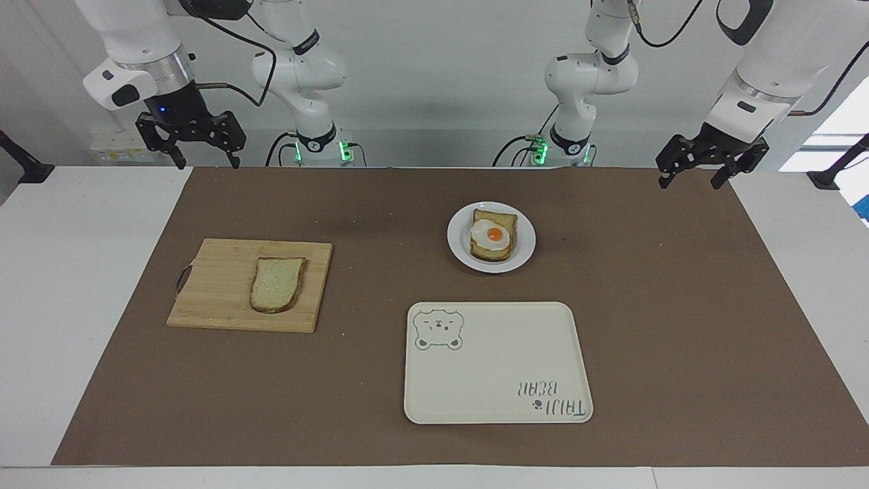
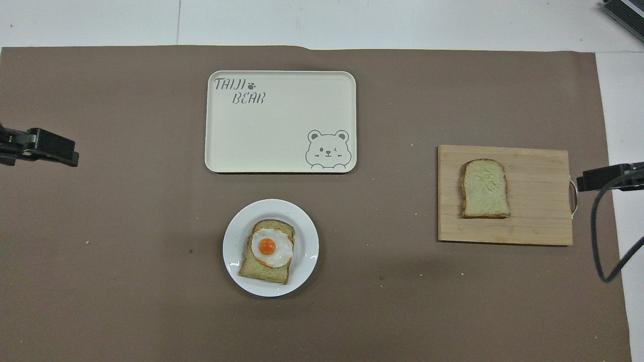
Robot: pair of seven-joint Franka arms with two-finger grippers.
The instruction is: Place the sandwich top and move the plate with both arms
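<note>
Right claw [image 1: 199, 161] up near the right edge of the brown mat [image 1: 679, 305], fingers spread, holding nothing. Left claw [image 1: 694, 180] same at its end, spread, empty. Both arms wait. Bread slice [image 1: 275, 284] flat on wooden board [image 1: 217, 285], right arm's end. Plate [image 1: 460, 248] w/ egg toast [image 1: 493, 236] mid-table, nearer the robots than the bear tray [image 1: 489, 360].

Clock face flat on the brown paper mat [image 2: 126, 251], twelve pointing away from the robots, centred on the small round white plate [image 2: 306, 236]. On the plate lies the egg-topped bread slice [image 2: 266, 269]. At twelve sits the cream rectangular bear tray [image 2: 271, 130], near but apart. Between two and three lies the wooden cutting board [image 2: 538, 201], well apart, bearing the plain pale crusted bread slice [image 2: 484, 188]
</note>
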